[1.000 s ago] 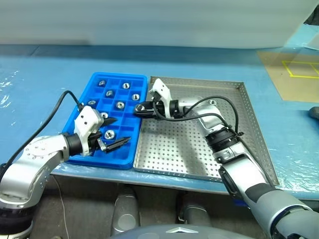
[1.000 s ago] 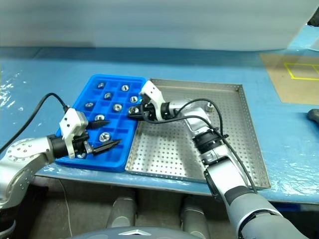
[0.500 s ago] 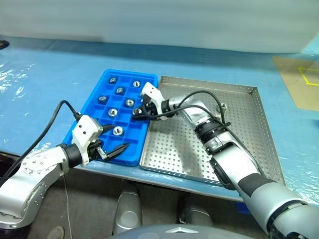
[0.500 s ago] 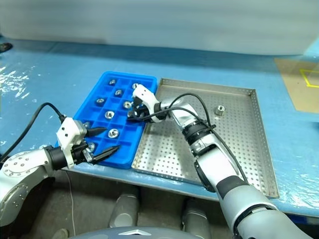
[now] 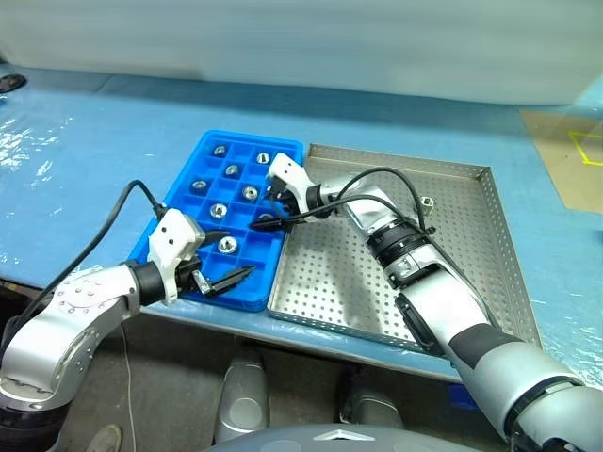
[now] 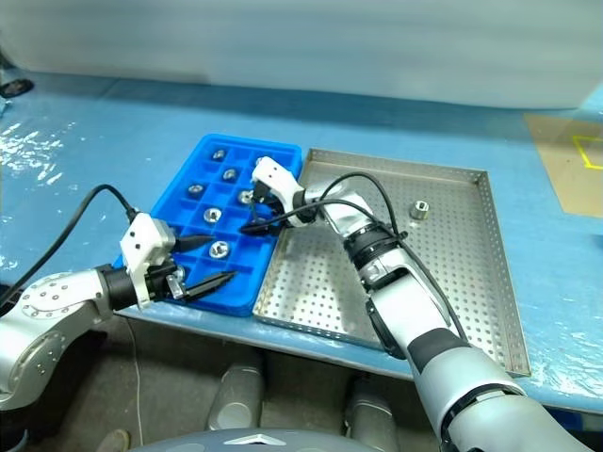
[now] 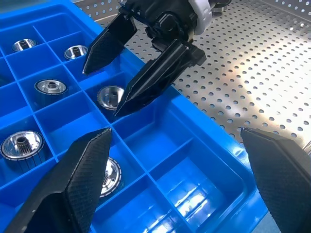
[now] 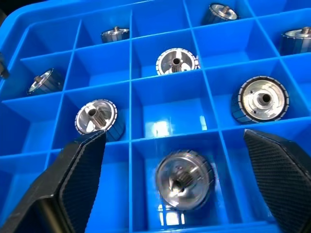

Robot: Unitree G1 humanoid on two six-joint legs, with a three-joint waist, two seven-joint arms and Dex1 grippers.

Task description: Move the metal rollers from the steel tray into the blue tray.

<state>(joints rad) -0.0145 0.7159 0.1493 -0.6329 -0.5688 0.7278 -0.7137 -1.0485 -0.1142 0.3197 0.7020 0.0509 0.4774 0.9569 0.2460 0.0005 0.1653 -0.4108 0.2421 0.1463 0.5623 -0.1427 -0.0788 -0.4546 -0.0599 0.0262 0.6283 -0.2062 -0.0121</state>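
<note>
Metal rollers [image 8: 184, 182] sit in compartments of the blue tray [image 5: 203, 155]; one more [image 6: 420, 209] lies near the steel tray's [image 5: 499, 254] far right corner. Right gripper [image 7: 127, 73], spread wide and empty, hangs over the blue tray's right edge. Left gripper [image 5: 224, 254], also wide, hovers at its near edge.

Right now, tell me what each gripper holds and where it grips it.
Nothing is held. The right gripper has its jaws open over the blue tray, a metal roller lying free below. The left gripper is open and empty.
</note>
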